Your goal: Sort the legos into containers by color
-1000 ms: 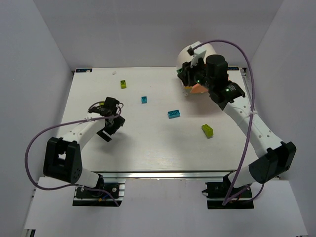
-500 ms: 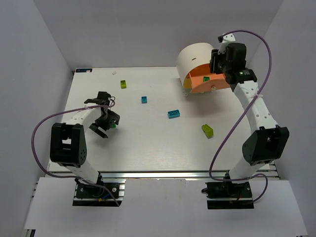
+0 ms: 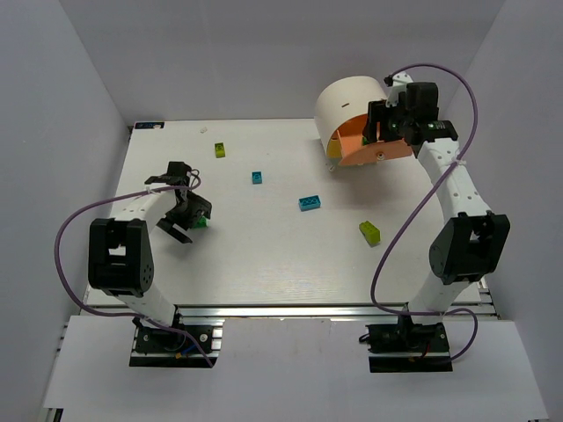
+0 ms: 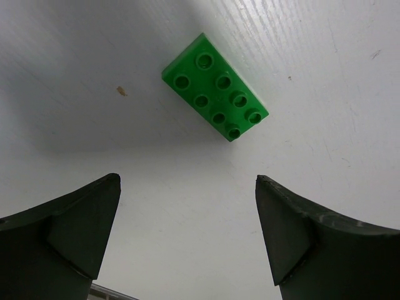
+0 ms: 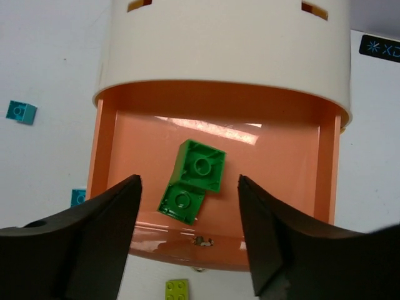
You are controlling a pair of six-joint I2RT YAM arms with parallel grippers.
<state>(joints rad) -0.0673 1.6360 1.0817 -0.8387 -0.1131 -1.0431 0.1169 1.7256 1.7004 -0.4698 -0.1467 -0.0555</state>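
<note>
A dark green lego (image 4: 214, 87) lies flat on the white table, studs up, just beyond my open left gripper (image 4: 187, 181). In the top view this lego (image 3: 202, 223) sits beside the left gripper (image 3: 186, 218). My right gripper (image 5: 189, 178) is open and empty above the pulled-out orange drawer (image 5: 103, 150) of the cream cabinet (image 5: 225, 44). Two dark green legos (image 5: 200, 165) lie hollow side up in that drawer. In the top view the right gripper (image 3: 380, 130) hangs over the orange drawer (image 3: 387, 151) in front of the cabinet (image 3: 343, 98).
Lime legos (image 3: 220, 150) (image 3: 370, 232) and cyan legos (image 3: 257, 178) (image 3: 309, 203) lie loose on the table. A yellow drawer (image 3: 335, 149) shows at the cabinet's left foot. White walls close in the table on three sides.
My right arm swung from the cabinet's front to its right side, uncovering the open orange drawer with green legos in it. My left gripper shifted slightly away from the green lego.
</note>
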